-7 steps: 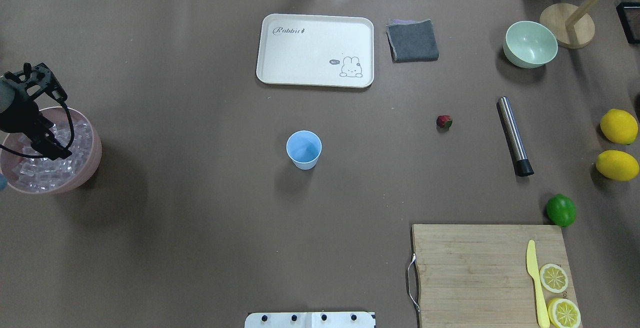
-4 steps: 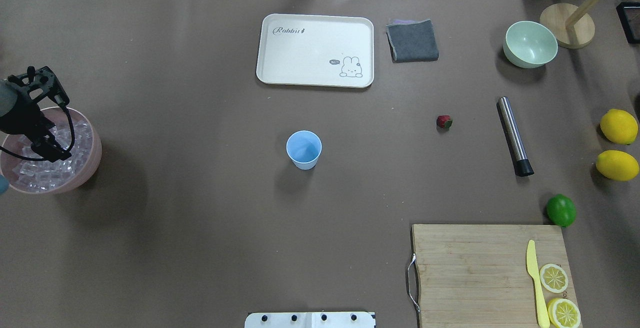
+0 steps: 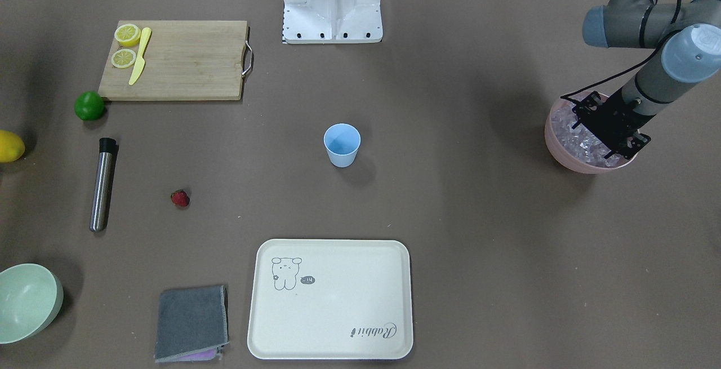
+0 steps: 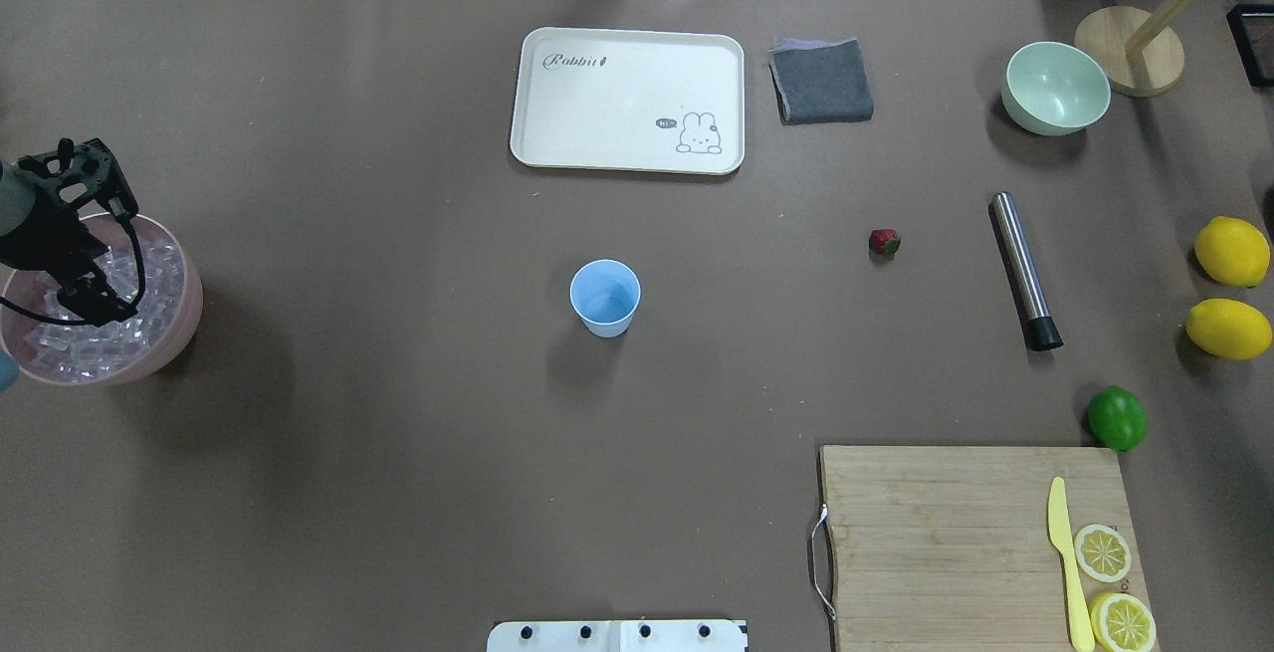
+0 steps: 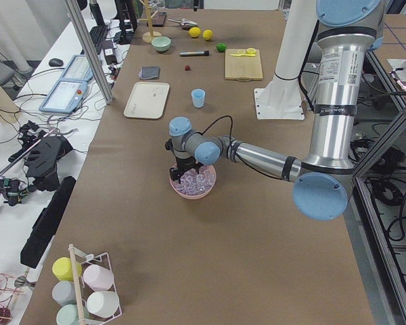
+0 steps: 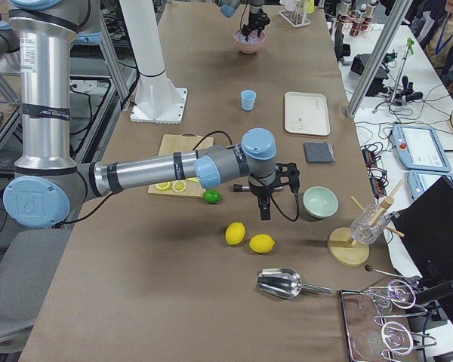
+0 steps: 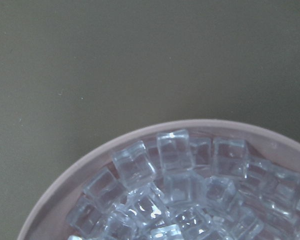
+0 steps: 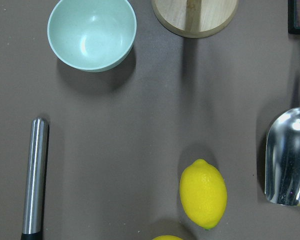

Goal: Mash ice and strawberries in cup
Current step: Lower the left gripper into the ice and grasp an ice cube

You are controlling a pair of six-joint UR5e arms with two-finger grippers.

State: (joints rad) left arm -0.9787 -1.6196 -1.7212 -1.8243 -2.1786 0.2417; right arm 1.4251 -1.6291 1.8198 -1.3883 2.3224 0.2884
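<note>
The task had barely begun. The blue cup [image 4: 605,296] stood upright near the middle of the desk [image 4: 398,453] and looked empty. The strawberry [image 4: 884,242] lay on the desk, well apart from the cup, between it and the metal rod [image 4: 1023,269]. The ice [image 7: 180,190] sat heaped in the pink bowl [image 4: 187,314] at the desk's left end. The left claw [image 4: 100,306] hung over that bowl, and it was wide open. The right claw [image 6: 265,211] hovered by the lemons [image 6: 238,233], also wide open. Loading the ice and strawberry, then the mashing, all remained.
</note>
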